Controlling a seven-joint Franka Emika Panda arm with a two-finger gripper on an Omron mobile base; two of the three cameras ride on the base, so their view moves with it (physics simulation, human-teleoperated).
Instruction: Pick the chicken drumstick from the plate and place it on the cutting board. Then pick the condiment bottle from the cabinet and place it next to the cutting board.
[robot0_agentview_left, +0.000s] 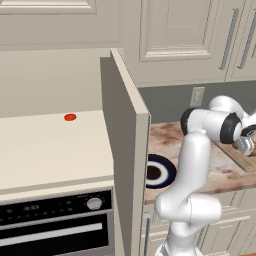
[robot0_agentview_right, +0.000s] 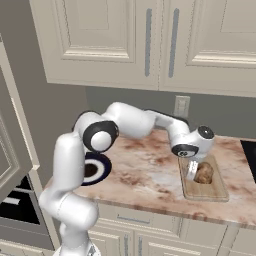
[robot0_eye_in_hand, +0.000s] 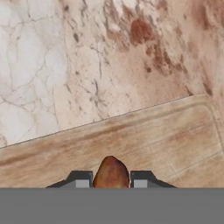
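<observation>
Pincer (robot0_eye_in_hand: 111, 181) pinching chicken drumstick (robot0_eye_in_hand: 111, 172) betw. its tips, apparently just above cutting board (robot0_eye_in_hand: 144, 135).

In the left base view the cabinet (robot0_agentview_left: 125, 150) door hides the left part of the plate (robot0_agentview_left: 167, 172), and the cutting board (robot0_agentview_left: 245, 159) runs off the right edge, partly behind the arm. In the right base view the arm's elbow covers the upper left of the plate (robot0_agentview_right: 100, 172), and the gripper (robot0_agentview_right: 192, 172) hides the left side of the chicken drumstick (robot0_agentview_right: 204, 173). In the hand view only the drumstick's tip (robot0_eye_in_hand: 112, 173) shows between the jaws above the cutting board (robot0_eye_in_hand: 144, 135); whether it touches the board cannot be told.
</observation>
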